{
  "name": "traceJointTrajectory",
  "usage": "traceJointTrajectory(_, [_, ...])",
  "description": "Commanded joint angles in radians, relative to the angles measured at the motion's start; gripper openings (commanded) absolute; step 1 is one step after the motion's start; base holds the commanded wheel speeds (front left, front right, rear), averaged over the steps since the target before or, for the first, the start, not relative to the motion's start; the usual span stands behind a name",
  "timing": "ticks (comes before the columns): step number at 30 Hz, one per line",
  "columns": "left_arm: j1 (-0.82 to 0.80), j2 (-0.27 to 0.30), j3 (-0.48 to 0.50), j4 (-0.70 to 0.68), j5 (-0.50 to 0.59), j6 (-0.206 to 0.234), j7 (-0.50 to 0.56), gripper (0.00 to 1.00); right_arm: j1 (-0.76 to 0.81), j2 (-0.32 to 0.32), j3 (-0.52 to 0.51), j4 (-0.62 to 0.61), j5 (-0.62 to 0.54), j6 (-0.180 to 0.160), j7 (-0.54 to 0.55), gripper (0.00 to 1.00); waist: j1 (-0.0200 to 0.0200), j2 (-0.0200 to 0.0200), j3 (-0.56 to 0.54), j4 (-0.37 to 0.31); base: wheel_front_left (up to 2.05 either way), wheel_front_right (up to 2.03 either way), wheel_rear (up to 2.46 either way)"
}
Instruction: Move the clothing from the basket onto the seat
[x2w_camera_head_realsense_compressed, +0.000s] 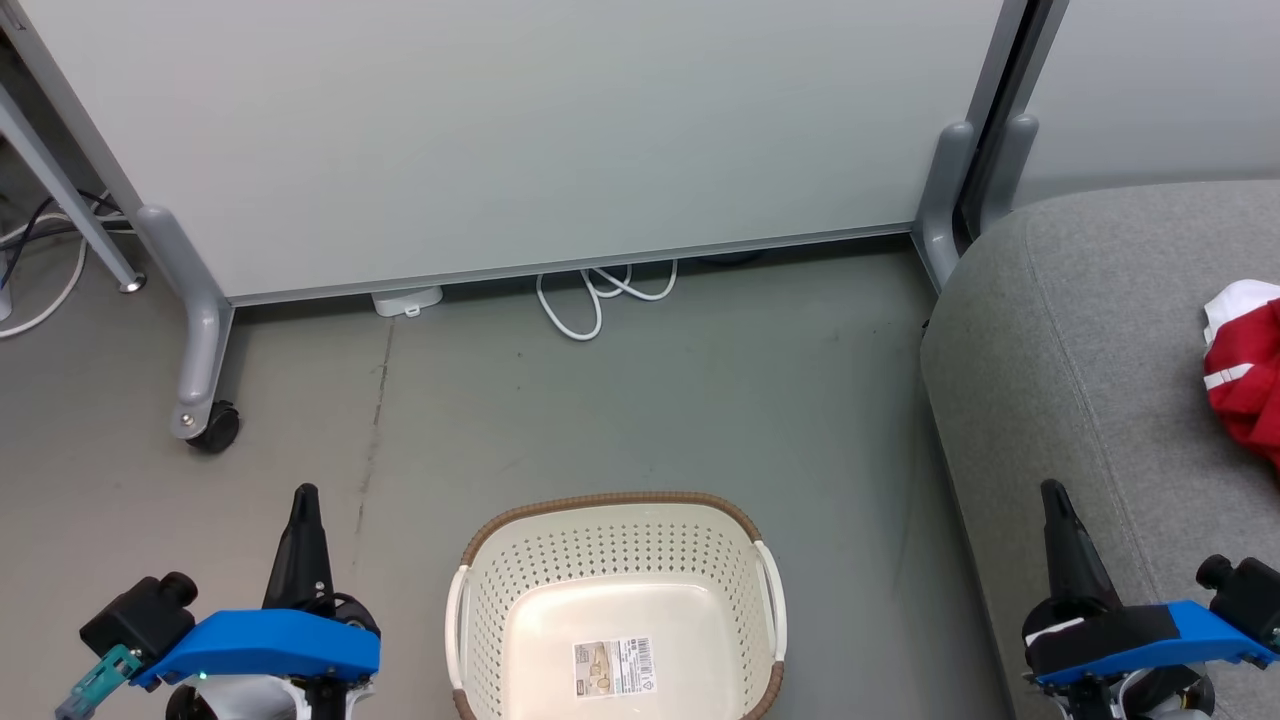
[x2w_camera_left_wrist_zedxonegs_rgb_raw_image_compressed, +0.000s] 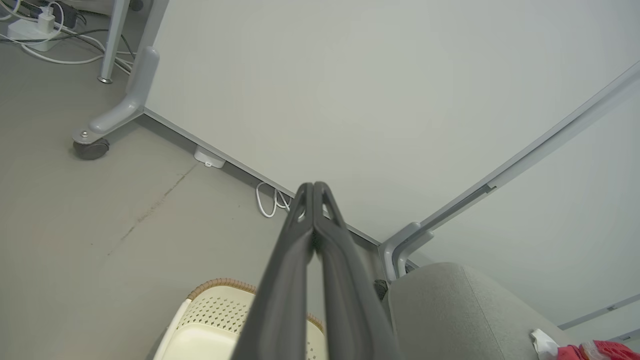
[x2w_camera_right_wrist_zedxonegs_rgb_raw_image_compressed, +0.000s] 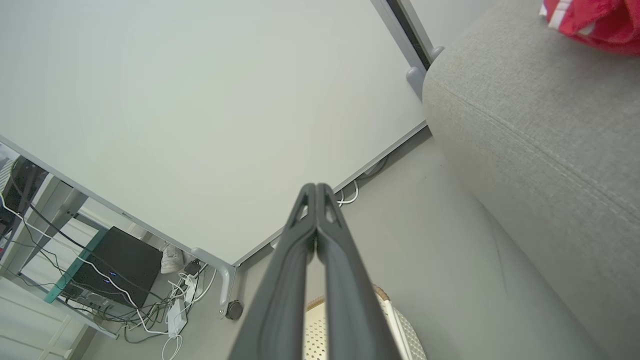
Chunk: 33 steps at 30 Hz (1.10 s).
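The cream perforated basket (x2w_camera_head_realsense_compressed: 615, 600) stands on the floor at the bottom middle, with only a paper label on its floor. Red clothing with white trim (x2w_camera_head_realsense_compressed: 1245, 375) lies on the grey seat (x2w_camera_head_realsense_compressed: 1090, 330) at the right edge. It appears again in the left wrist view (x2w_camera_left_wrist_zedxonegs_rgb_raw_image_compressed: 595, 350) and the right wrist view (x2w_camera_right_wrist_zedxonegs_rgb_raw_image_compressed: 595, 20). My left gripper (x2w_camera_head_realsense_compressed: 305, 495) hangs left of the basket, shut and holding nothing. On the other side my right gripper (x2w_camera_head_realsense_compressed: 1055, 490) is over the seat's front edge, shut and empty too. Both wrist views show fingertips pressed together (x2w_camera_left_wrist_zedxonegs_rgb_raw_image_compressed: 314, 186) (x2w_camera_right_wrist_zedxonegs_rgb_raw_image_compressed: 316, 186).
A pale partition panel (x2w_camera_head_realsense_compressed: 520, 130) on grey wheeled feet (x2w_camera_head_realsense_compressed: 205, 410) closes off the back. White cables (x2w_camera_head_realsense_compressed: 600, 295) loop under its lower edge. More cables and a dark box (x2w_camera_right_wrist_zedxonegs_rgb_raw_image_compressed: 112, 267) lie beyond it on the left. Bare grey floor (x2w_camera_head_realsense_compressed: 650, 400) lies between basket and panel.
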Motion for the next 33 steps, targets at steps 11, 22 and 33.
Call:
traceJointTrajectory(11, [-0.025, 0.002, 0.022, -0.025, -0.167, -0.001, 0.042, 0.00, -0.023, -0.002, -0.011, -0.019, 0.169, 0.000, 0.044, 0.00, -0.0001, -0.0001, -0.007, -0.003, 0.00, 0.00, 0.00])
traceJointTrajectory(22, [-0.026, 0.002, 0.035, -0.032, -0.299, -0.001, 0.075, 0.00, -0.027, -0.002, -0.018, -0.022, 0.301, 0.000, 0.079, 0.00, -0.0001, -0.0001, -0.014, -0.006, 0.00, 0.00, 0.00])
traceJointTrajectory(33, [-0.028, 0.002, 0.047, -0.039, -0.429, -0.002, 0.109, 0.00, -0.028, -0.002, -0.025, -0.025, 0.430, 0.000, 0.113, 0.00, -0.0001, -0.0001, -0.021, -0.009, 0.00, 0.00, 0.00])
